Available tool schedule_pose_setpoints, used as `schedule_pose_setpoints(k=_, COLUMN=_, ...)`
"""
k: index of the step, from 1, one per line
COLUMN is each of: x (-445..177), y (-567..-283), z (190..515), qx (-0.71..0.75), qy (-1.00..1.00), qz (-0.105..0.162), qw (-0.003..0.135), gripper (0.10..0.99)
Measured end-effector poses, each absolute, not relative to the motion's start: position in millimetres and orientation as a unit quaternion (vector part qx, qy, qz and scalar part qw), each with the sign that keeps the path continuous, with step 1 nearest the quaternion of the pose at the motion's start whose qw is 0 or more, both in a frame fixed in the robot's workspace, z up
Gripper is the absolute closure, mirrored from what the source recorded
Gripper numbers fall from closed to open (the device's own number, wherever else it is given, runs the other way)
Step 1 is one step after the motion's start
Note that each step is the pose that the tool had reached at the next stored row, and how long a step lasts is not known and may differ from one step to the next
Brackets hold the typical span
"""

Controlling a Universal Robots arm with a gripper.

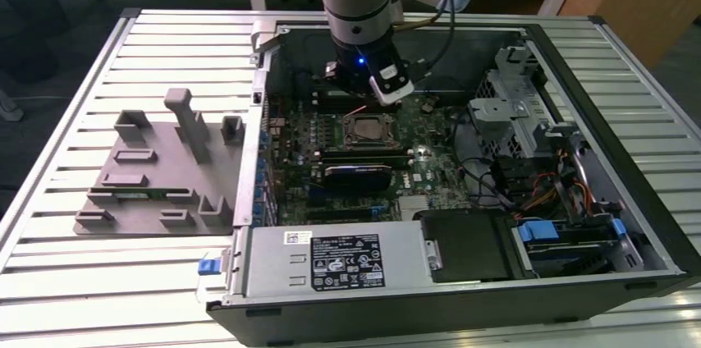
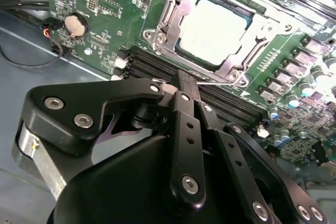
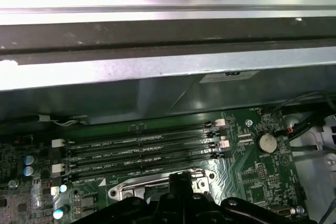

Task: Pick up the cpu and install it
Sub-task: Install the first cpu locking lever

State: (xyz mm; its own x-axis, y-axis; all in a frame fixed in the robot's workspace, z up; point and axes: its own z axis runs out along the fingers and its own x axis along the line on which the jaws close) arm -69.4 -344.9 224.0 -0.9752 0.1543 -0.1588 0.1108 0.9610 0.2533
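Silver-grey square metal-topped cpu gleams upper centre of the second wrist view, on a green circuit-patterned motherboard; the matte black jointed gripper darkens the lower frame.

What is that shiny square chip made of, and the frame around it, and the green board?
The chip has a dull silvery top, likely metal with a matte sheen. The frame around it looks like bright steel, reflecting light. The green board looks like glossy coated fibreglass or plastic, though that is a guess.
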Motion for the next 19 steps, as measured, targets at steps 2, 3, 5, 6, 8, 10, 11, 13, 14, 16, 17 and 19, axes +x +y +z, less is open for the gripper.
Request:
schedule_pose_setpoints(k=2, x=-69.4, y=-343.9, z=223.4, qx=0.067, qy=0.986, qz=0.122, qw=0.089, gripper=0.98)
schedule_pose_setpoints(k=3, x=-69.4, y=-342.7, z=223.0, qx=0.067, qy=0.986, qz=0.123, qw=0.089, gripper=0.98)
schedule_pose_setpoints(k=5, x=-69.4, y=-340.2, z=222.2, qx=0.067, qy=0.986, qz=0.122, qw=0.089, gripper=0.98)
schedule_pose_setpoints(k=6, x=-69.5, y=-339.1, z=221.7, qx=0.067, qy=0.986, qz=0.121, qw=0.089, gripper=0.98)
schedule_pose_setpoints(k=8, x=-69.4, y=-337.7, z=220.9, qx=0.067, qy=0.987, qz=0.119, qw=0.089, gripper=0.98)
schedule_pose_setpoints(k=10, x=-69.4, y=-337.1, z=220.5, qx=0.067, qy=0.987, qz=0.117, qw=0.089, gripper=0.98)
schedule_pose_setpoints(k=11, x=-69.4, y=-337.1, z=220.5, qx=0.067, qy=0.987, qz=0.117, qw=0.089, gripper=0.98)
schedule_pose_setpoints(k=13, x=-69.4, y=-337.0, z=220.4, qx=0.067, qy=0.987, qz=0.115, qw=0.09, gripper=0.98)
schedule_pose_setpoints(k=14, x=-69.4, y=-337.0, z=220.3, qx=0.067, qy=0.987, qz=0.114, qw=0.09, gripper=0.98)
schedule_pose_setpoints(k=16, x=-69.5, y=-337.0, z=220.0, qx=0.068, qy=0.987, qz=0.112, qw=0.09, gripper=0.98)
schedule_pose_setpoints(k=17, x=-69.4, y=-336.9, z=219.9, qx=0.069, qy=0.987, qz=0.11, qw=0.09, gripper=0.98)
schedule_pose_setpoints(k=19, x=-69.4, y=-336.1, z=219.5, qx=0.069, qy=0.987, qz=0.11, qw=0.09, gripper=0.98)
